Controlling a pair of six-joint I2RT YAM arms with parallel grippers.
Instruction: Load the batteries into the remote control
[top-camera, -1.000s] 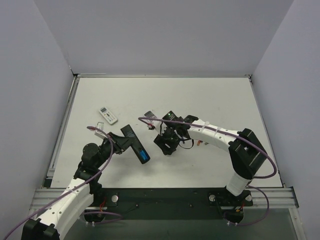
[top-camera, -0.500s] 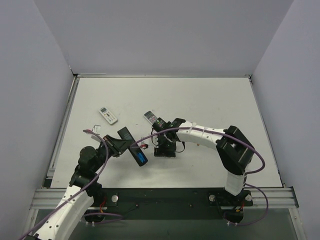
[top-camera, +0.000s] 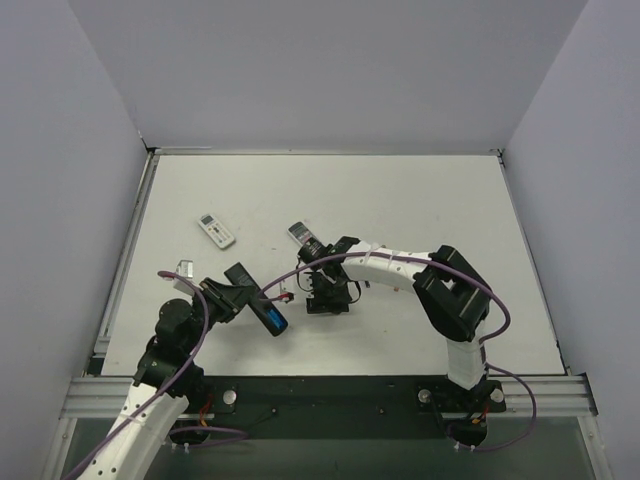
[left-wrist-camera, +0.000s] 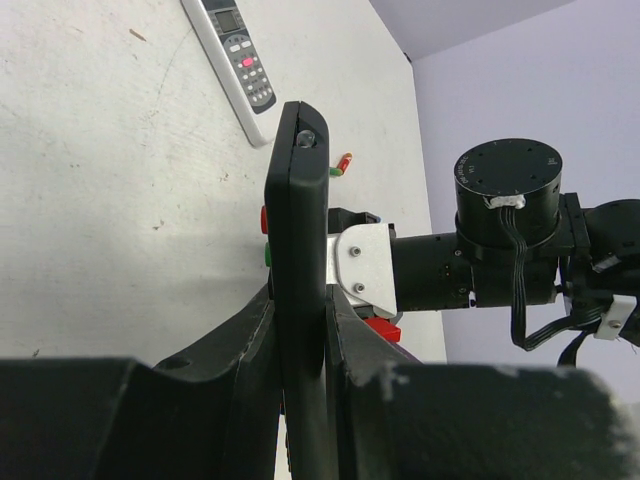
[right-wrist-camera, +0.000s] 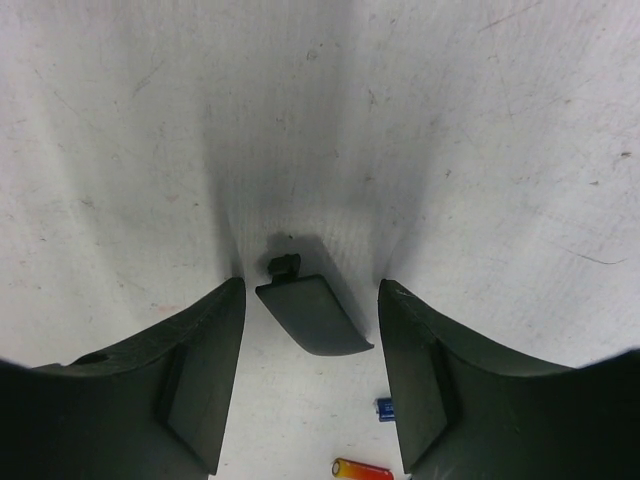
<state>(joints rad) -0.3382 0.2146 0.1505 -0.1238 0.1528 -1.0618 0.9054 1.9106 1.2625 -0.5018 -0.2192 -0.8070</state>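
Note:
My left gripper is shut on the long black remote control and holds it off the table. In the left wrist view the remote stands edge-on between my fingers. My right gripper points down at the table, open. In the right wrist view a black battery cover lies flat between its open fingers, touching neither. A blue battery and a red-orange battery lie just below it in that view. More red and green batteries lie beyond the remote.
Two shorter white remotes lie on the table, one at the left and one near the right gripper; the latter also shows in the left wrist view. A small white piece is fixed to my left arm. Grey walls enclose the table.
My left arm has drawn back toward the near left with the remote in it. My right gripper has moved down and settled over the battery cover, its elbow folding inward.

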